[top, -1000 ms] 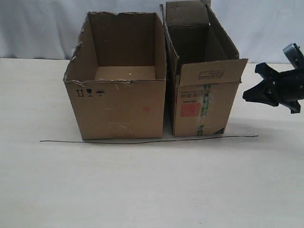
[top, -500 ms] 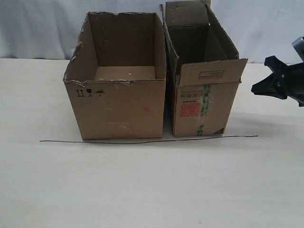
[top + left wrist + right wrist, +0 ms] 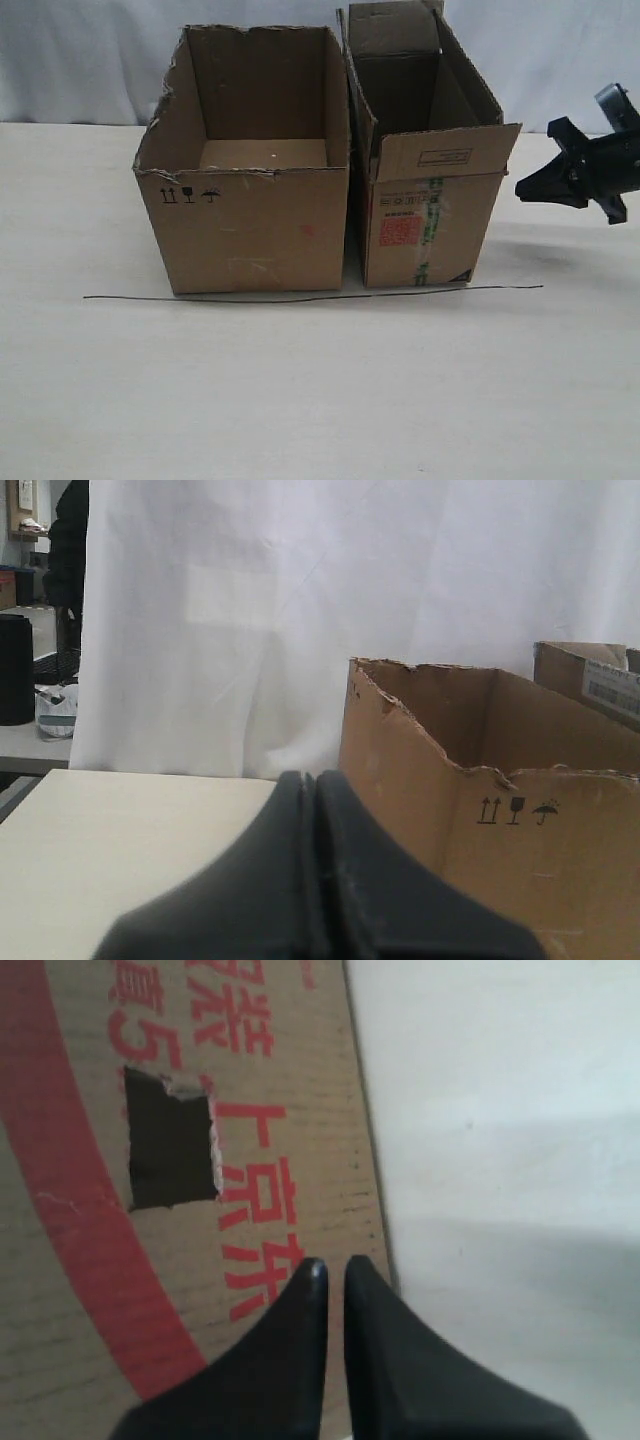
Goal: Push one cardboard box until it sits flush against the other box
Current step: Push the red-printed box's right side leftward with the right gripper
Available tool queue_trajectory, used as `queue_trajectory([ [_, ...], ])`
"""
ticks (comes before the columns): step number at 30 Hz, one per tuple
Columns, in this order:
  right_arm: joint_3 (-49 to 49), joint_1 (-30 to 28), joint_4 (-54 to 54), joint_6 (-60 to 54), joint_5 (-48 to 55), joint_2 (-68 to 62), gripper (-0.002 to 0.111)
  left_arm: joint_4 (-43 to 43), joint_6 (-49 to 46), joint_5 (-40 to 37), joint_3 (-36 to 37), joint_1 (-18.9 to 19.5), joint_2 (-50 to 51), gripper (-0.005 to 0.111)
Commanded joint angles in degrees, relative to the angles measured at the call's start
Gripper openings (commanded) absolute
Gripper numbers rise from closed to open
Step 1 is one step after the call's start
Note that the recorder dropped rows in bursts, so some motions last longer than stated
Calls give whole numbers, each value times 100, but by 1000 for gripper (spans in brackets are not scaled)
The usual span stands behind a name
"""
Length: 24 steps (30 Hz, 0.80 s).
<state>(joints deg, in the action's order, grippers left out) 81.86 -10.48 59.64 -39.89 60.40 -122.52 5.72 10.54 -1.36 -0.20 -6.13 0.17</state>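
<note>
Left gripper: fingers pressed together, empty, clear of the wide plain carton; that carton sits left of centre on the table, top open, edges ragged; narrow red-print carton just right of it, thin dark gap showing between them at the near end; thin black line runs along both near faces; right gripper hangs right of the narrow carton, not touching, fingers all but together, empty.

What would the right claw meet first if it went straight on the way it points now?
Probably the red-printed side of the narrow carton, which lies directly ahead of the right claw. The exterior view shows a gap between them.
</note>
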Motion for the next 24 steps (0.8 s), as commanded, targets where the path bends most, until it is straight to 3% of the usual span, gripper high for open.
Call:
queue_trajectory([
  [1, 198, -7, -81, 22, 438, -216, 5, 24, 29, 45, 20, -52, -17, 0],
  [17, 198, 2, 613, -213, 395, -270, 5, 24, 29, 45, 20, -52, -17, 0],
  [24, 226, 392, 872, -357, -291, -286, 5, 24, 29, 45, 20, -52, -17, 0],
])
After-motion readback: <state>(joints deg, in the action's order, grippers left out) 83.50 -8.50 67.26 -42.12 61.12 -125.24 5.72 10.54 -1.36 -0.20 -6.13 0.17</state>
